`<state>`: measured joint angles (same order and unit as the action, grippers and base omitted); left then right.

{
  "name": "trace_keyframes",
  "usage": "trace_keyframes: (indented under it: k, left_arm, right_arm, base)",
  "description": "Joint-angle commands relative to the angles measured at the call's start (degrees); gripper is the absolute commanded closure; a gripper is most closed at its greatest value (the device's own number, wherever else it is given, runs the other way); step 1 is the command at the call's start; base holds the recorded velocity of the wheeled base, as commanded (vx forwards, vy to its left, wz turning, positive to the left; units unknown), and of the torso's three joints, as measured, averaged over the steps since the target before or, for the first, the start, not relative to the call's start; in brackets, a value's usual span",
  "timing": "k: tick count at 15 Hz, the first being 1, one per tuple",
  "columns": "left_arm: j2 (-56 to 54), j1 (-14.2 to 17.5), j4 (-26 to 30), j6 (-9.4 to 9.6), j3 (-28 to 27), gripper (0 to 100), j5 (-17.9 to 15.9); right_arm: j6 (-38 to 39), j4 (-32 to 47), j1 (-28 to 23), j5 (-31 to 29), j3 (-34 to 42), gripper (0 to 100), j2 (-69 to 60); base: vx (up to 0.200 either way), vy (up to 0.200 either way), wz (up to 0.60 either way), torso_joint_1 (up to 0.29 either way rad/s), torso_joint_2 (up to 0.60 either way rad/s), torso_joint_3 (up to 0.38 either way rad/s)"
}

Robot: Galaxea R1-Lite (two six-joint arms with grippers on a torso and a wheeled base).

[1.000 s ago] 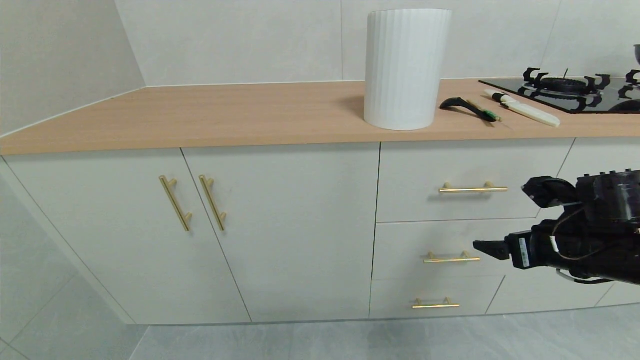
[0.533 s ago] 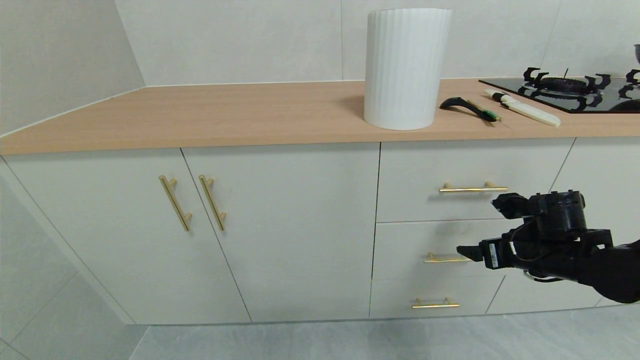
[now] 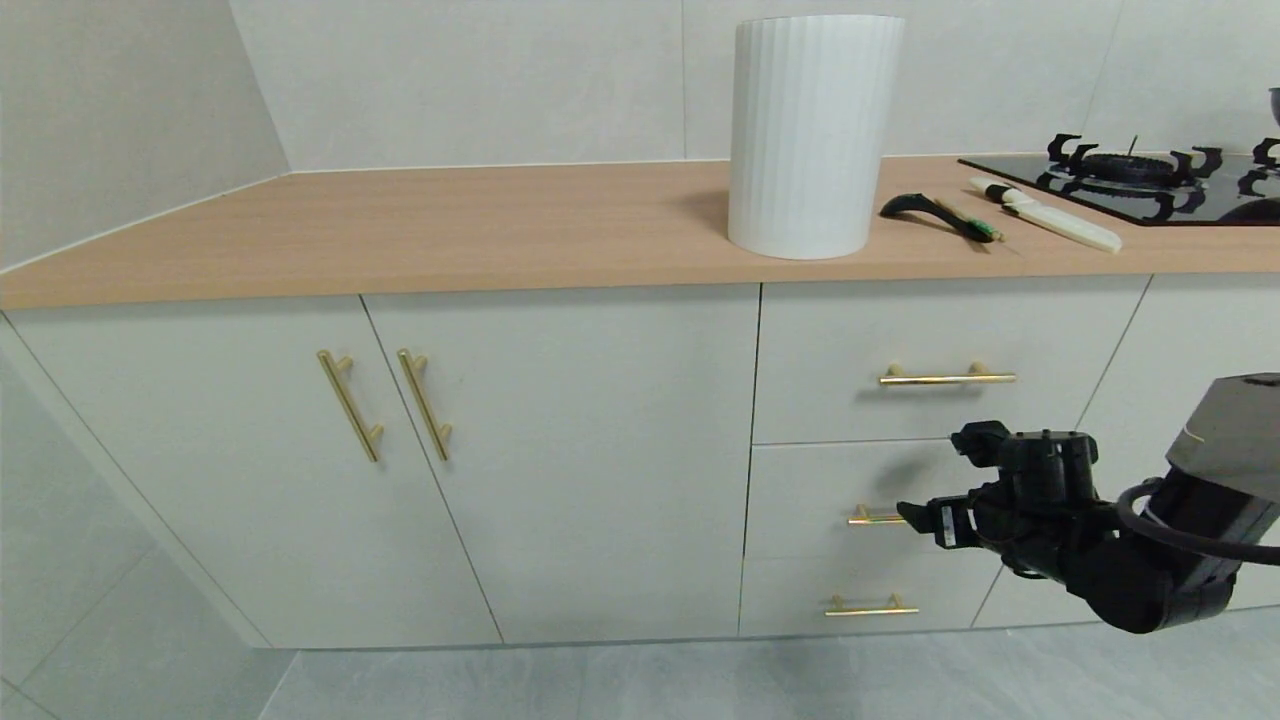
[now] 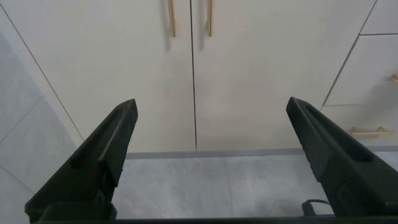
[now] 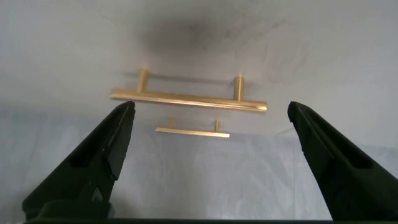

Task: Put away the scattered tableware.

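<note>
No legible text (white label (image 3: pixel 947 523) on right gripper (image 3: pixel 933 476) too small).

Black pincer (image 3: pixel 932 474), cabled arm (image 3: pixel 1120 585), perhaps grey elbow (image 3: pixel 1235 425).

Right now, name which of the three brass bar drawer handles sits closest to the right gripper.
The middle brass bar handle: the open right gripper points at it, with the top handle above and bottom handle below.

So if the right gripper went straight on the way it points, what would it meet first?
Probably the middle drawer handle, which lies between the open fingers of the right gripper in its wrist view. How far off it is, I cannot tell.
</note>
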<state>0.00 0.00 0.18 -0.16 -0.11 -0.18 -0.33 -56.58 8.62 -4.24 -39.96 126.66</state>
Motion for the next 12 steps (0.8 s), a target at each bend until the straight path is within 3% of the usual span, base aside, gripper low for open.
trace_keyframes:
  k: [1, 12]
  left_arm:
    - [0.0, 0.0, 0.0, -0.02, -0.1, 0, 0.0]
    - [0.0, 0.0, 0.0, -0.02, 0.0, 0, 0.0]
  right_arm:
    - [0.0, -0.6, 0.0, -0.2, -0.8, 0, 4.4]
    - [2.9, -5.7, -0.2, -4.0, -6.1, 0, 11.2]
  base:
    - [0.0, 0.0, 0.0, 0.0, 0.0, 0.0]
    - [0.0, 0.0, 0.0, 0.0, 0.0, 0.0]
